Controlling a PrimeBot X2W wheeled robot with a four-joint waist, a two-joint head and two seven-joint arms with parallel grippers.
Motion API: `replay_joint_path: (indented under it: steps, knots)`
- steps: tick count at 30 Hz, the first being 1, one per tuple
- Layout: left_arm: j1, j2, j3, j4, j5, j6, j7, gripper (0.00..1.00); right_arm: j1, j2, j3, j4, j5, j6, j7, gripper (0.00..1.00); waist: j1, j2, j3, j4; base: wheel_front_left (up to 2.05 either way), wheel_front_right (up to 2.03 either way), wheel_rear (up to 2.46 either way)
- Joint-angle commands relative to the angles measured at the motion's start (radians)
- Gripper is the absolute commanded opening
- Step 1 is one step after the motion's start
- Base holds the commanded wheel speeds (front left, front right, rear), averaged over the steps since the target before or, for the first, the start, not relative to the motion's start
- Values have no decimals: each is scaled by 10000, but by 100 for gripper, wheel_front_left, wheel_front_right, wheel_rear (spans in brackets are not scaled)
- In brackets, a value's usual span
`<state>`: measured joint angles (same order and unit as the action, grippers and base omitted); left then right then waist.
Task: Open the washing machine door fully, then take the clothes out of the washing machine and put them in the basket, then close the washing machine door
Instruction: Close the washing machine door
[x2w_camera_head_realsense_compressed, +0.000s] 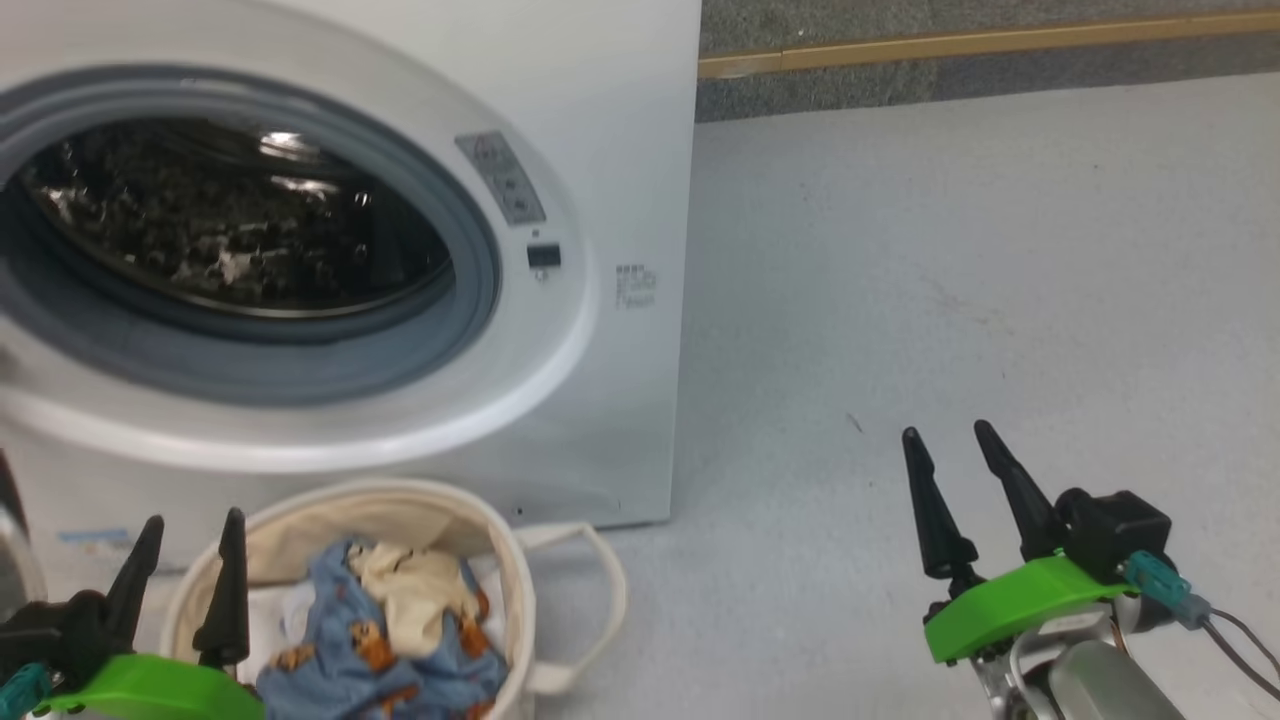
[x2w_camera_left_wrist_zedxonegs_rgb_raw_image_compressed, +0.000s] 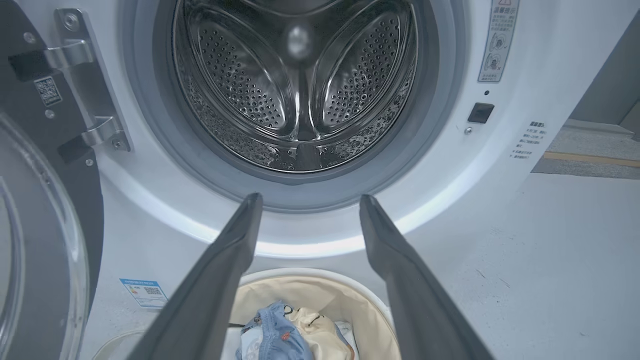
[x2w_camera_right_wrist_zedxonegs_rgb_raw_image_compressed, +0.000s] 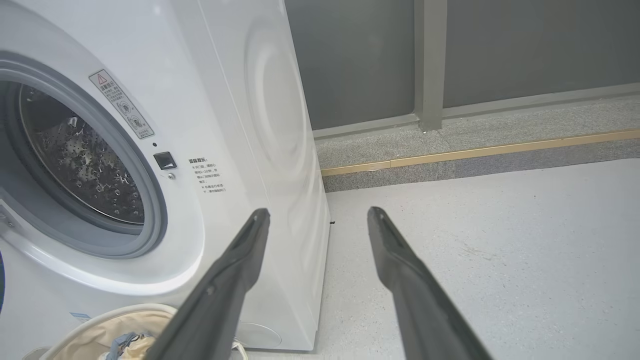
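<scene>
1. The left gripper (x2w_camera_head_realsense_compressed: 193, 518), at the lower left of the head view, is hovering over the round cream canvas basket (x2w_camera_head_realsense_compressed: 520, 600), its two dark fingers standing wide apart and empty.
2. The right gripper (x2w_camera_head_realsense_compressed: 947, 430), at the lower right, is likewise gaping empty above the pale floor (x2w_camera_head_realsense_compressed: 950, 250).
3. The blue bear-printed and cream clothes (x2w_camera_head_realsense_compressed: 380, 640) are lying in that basket, just before the white box-shaped washing machine (x2w_camera_head_realsense_compressed: 620, 150), whose steel drum (x2w_camera_left_wrist_zedxonegs_rgb_raw_image_compressed: 300, 100) is looking empty.
4. The round black-rimmed glass door (x2w_camera_left_wrist_zedxonegs_rgb_raw_image_compressed: 50, 240) is standing open at the left edge of the left wrist view.
5. In my judgement, the closing door may be striking the basket or the left fingers, both being near its path; a weak push may be leaving it unlatched.
6. I am counting two grippers, one machine, one door, one basket, and at least two clothing pieces.
</scene>
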<state>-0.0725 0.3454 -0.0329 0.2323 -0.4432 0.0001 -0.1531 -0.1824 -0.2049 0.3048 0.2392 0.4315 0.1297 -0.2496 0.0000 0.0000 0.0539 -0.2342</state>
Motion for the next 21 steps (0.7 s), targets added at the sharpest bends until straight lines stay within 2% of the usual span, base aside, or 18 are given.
replay_joint_path:
  steps: [1, 12, 21]
  knots:
    - [-462, 356, 392, -229, -53, 44, -119, 100, -270, -79, 94, -312, -14, 10, -122, 100, 0, 0, 3, 9, -229, 192, 37]
    - [-574, 422, 188, -166, 125, 93, -307, 100, -235, -39, -34, -374, -7, 10, -122, 100, 0, 0, 82, 64, -224, 185, 40]
    - [-528, 478, -2, -11, 483, 197, -666, 100, -206, -49, 50, -347, -17, 10, -122, 100, 0, 0, 7, 178, -107, 106, 1]
